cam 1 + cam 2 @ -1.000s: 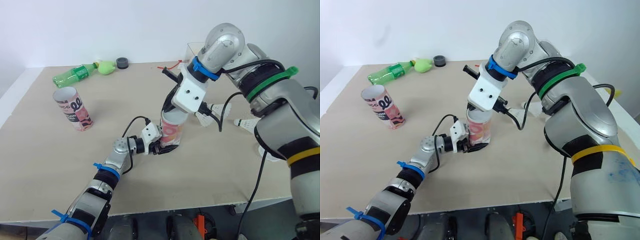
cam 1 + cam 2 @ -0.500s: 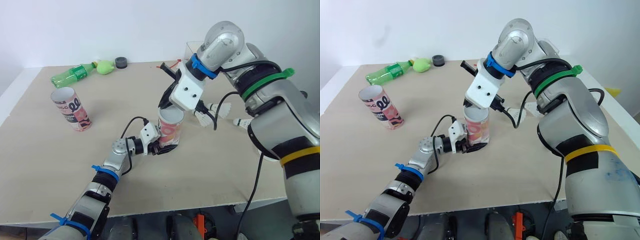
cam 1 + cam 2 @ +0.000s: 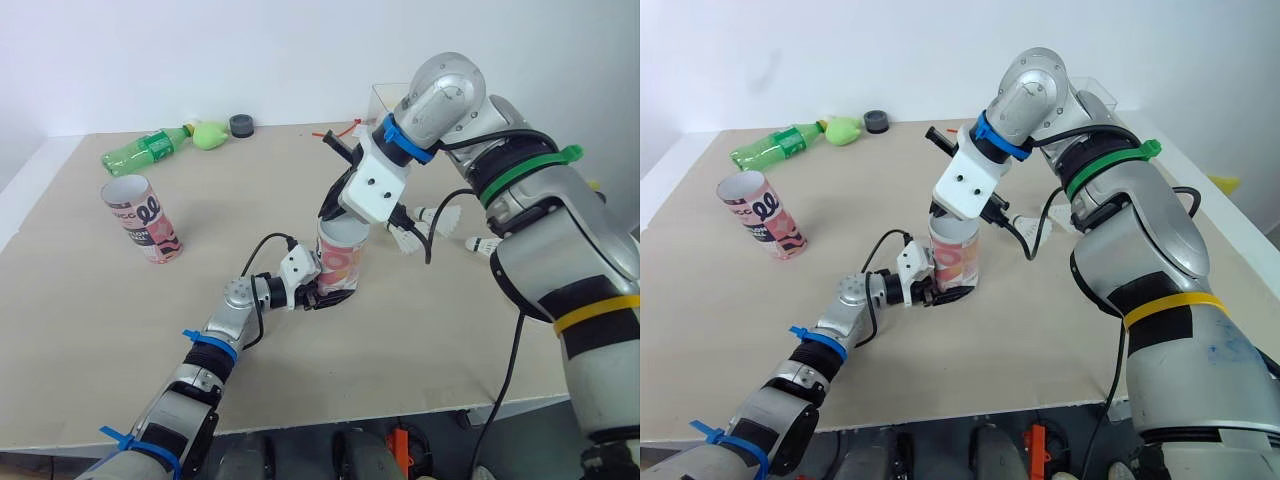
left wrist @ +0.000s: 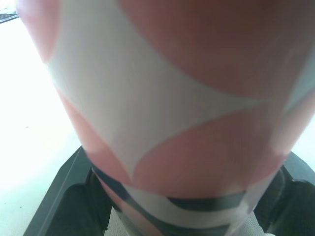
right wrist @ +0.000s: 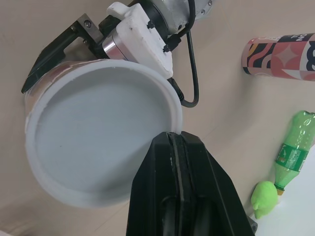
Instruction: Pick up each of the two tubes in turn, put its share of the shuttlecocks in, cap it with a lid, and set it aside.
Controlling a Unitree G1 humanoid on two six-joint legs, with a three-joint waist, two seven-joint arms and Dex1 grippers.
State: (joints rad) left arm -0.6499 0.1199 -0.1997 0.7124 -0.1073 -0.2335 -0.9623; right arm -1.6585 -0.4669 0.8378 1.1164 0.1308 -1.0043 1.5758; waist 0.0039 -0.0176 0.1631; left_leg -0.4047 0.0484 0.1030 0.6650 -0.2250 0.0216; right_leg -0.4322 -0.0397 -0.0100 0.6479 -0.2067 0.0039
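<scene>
1. My right tool (image 5: 173,136) has hardly moved. A second ago its wrist sat low over the mouth of the tube (image 3: 342,265), much as now. The pale lid (image 5: 98,137) shows on top of the tube. Over the last half second hardly anything has moved.
2. The right tool is pinched together on the lid's rim. The lid covers the mouth, but I cannot tell whether it is pressed fully home.
3. My left tool (image 3: 328,296) is clamped on the foot of the tube, one finger on each side. The tube stands upright near the middle of the tabletop (image 3: 120,330).
4. I judge that capping this tube is nearly done. What is left is a press, letting go of the rim, and setting the tube aside.
5. The second tube (image 3: 142,217) stands open at 10 o'clock, well apart. Loose shuttlecocks (image 3: 436,217) lie at 3 o'clock, probably its share.
6. The held tube shows pink and white shapes with a dark band at its foot, and no writing I can read. The second tube has bold black lettering, too small to make out. The green bottle (image 3: 140,152) at 11 o'clock has a label I cannot read.
</scene>
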